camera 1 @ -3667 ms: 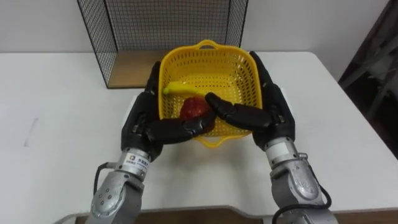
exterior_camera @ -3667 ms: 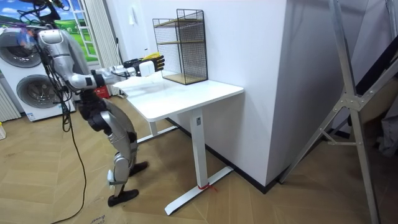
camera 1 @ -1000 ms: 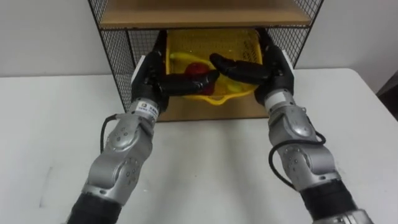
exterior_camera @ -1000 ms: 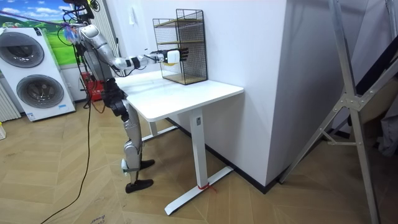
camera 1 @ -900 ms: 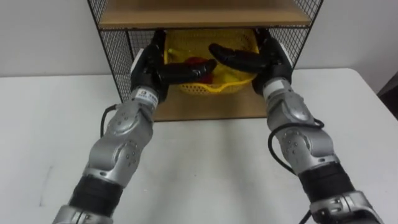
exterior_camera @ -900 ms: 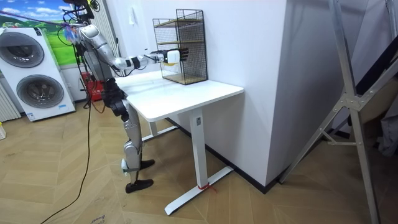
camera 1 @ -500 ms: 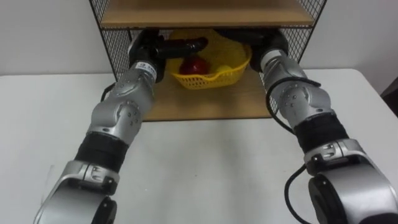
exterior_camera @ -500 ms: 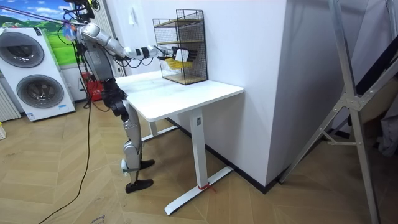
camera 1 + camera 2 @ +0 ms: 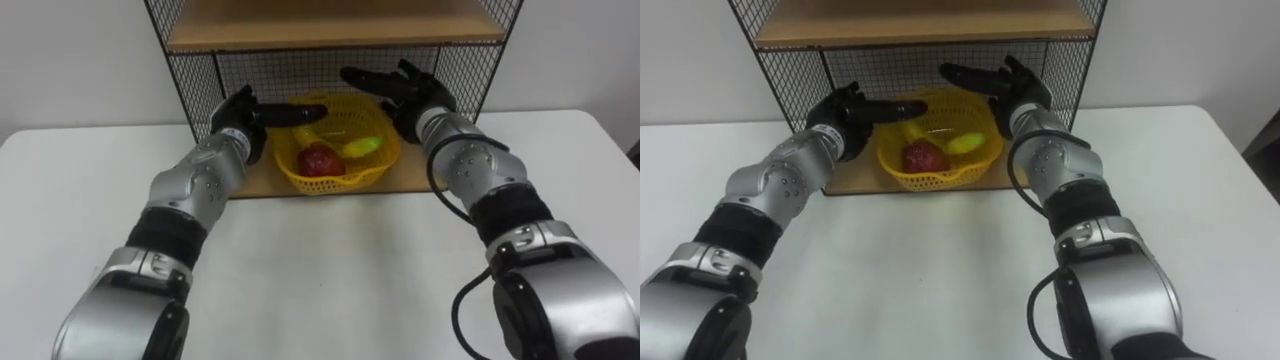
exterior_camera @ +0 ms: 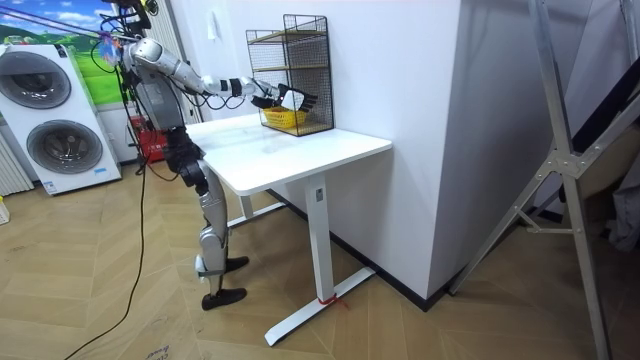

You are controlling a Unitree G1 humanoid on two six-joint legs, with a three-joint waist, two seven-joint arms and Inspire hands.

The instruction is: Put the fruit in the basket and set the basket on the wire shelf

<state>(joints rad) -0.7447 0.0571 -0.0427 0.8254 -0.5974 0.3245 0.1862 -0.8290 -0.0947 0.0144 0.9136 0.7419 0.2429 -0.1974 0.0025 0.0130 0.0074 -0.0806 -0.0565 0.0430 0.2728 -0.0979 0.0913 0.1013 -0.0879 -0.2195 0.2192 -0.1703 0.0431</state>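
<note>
The yellow basket (image 9: 338, 179) stands on the bottom board of the wire shelf (image 9: 187, 62). In it lie a red fruit (image 9: 318, 160), a yellow-green fruit (image 9: 362, 147) and a banana (image 9: 303, 134) at the back left. My left hand (image 9: 243, 116) is open, its straight fingers reaching over the basket's left rim. My right hand (image 9: 408, 92) is open too, raised above the basket's right rear edge, fingers pointing left. Neither hand holds the basket. In the room view I stand at the table's end with both arms stretched to the shelf, where the basket (image 10: 285, 119) shows.
The shelf's upper wooden board (image 9: 320, 22) lies close above both hands, with mesh walls at each side. The white table (image 9: 330, 270) spreads out in front of the shelf. In the room view two washing machines (image 10: 48, 120) stand behind me.
The basket has come down from mid-air onto the shelf's bottom board. Both hands have let go of it and drawn apart.
</note>
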